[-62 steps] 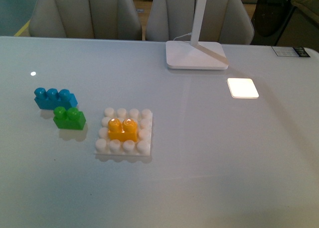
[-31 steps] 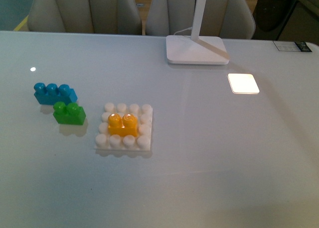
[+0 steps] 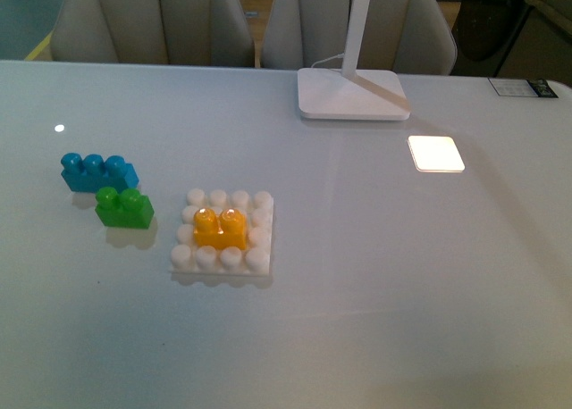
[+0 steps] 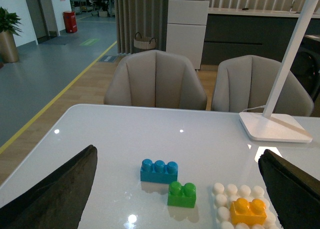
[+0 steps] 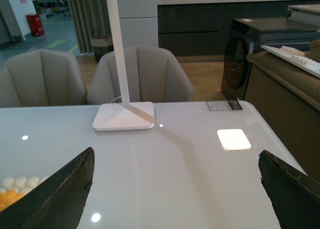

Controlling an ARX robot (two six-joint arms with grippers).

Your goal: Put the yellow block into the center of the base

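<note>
Yellow block seated on the base center.

Green brick and blue brick lie left of the base on the counter. Both pincers spread wide, holding nothing (only fingertips show).

Count of items on desk: three bricks, one base, one lamp.
One yellow block on base; one green brick, one blue brick beside base; one lamp foot; two chairs behind.
</note>
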